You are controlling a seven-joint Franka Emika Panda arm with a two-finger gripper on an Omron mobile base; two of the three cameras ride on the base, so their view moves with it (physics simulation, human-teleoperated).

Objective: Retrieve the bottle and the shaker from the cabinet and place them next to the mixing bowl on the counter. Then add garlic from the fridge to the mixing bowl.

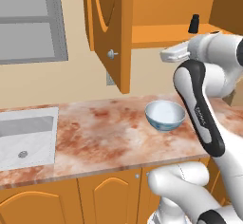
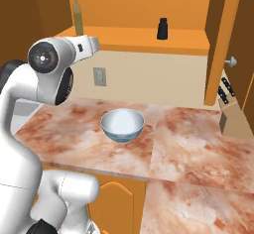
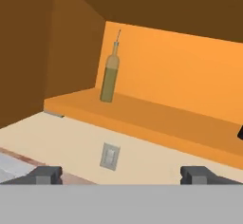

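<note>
A tall olive-green bottle stands upright at the left end of the open cabinet's lower shelf, also seen as the bottle. A small black shaker stands further right on the same shelf, the shaker. The white and blue mixing bowl sits on the marble counter below, the bowl. My gripper is open, its fingertips wide apart with nothing between them. It hovers in front of and below the shelf, short of the bottle. The hand points toward the cabinet.
The open cabinet door hangs left of the shelf. A wall outlet sits under the shelf. A sink lies at the counter's left end. A knife block stands at the right by the other door.
</note>
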